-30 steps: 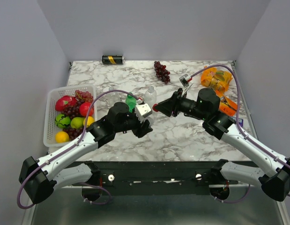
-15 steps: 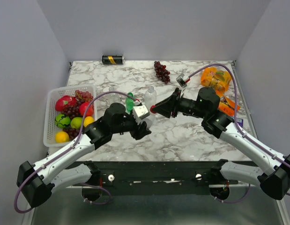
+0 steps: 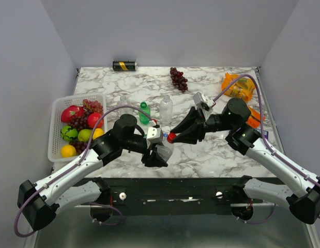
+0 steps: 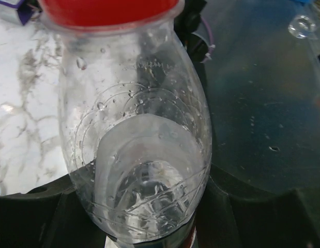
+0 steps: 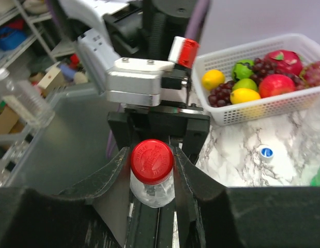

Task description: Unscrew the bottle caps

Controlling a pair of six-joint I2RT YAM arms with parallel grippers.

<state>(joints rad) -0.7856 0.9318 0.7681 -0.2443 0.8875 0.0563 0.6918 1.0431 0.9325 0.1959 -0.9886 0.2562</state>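
Over table (image 3: 214, 155), left jaws clamp clear bottle (image 4: 139, 155); right jaws pinch red cap (image 5: 152, 161).

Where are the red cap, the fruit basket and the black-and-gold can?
red cap (image 5: 152, 161), right wrist view, centre of its top.
fruit basket (image 3: 77, 97), top external view, far rim.
black-and-gold can (image 3: 124, 65), top external view, middle of its side.
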